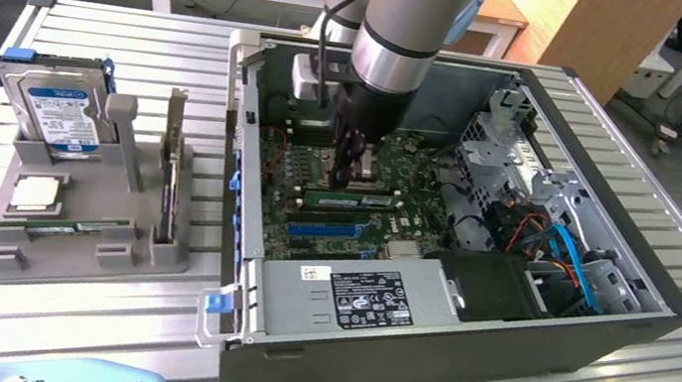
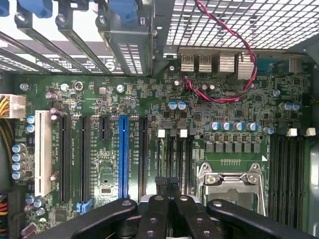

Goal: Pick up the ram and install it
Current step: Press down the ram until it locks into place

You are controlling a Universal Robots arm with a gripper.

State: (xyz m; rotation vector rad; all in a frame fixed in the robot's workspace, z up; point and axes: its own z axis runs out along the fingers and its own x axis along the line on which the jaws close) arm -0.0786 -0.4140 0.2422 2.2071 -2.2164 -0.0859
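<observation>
The gripper (image 1: pixel 351 167) reaches down inside the open computer case (image 1: pixel 425 358), its fingers (image 2: pixel 167 191) pressed together over the motherboard (image 1: pixel 312 202). They pinch nothing between them. A green ram stick (image 1: pixel 343 194) lies seated across the board just beside the fingertips. Another ram stick (image 1: pixel 170 152) lies lengthwise in the grey holder (image 1: pixel 78 254) on the exterior view's left, in front of the CPU. The arm's body cuts off the case's far wall. In the wrist view, empty memory slots (image 2: pixel 289 164) flank the CPU socket (image 2: pixel 232 181); the case walls close in around.
</observation>
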